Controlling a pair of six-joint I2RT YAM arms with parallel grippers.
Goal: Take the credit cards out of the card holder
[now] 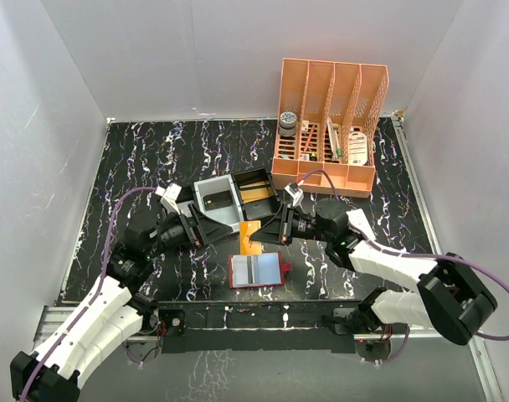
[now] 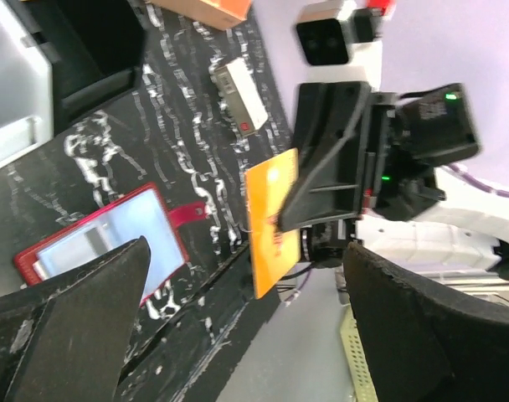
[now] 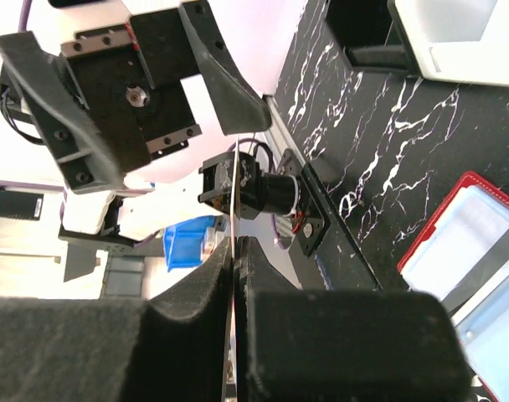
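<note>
Orange card (image 1: 249, 239) x1 in R hand (image 1: 264, 236), 1 red card holder (image 2: 172, 228)

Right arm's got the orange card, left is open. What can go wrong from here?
1. The right fingers pinch the orange card by one edge in mid-air; it may slip or pivot.
2. The open left fingers stand close to it; retreating could clip it.
3. The pale blue card sits in the card holder, which lies loose near the front edge of the table; pulling might drag the holder along.
</note>
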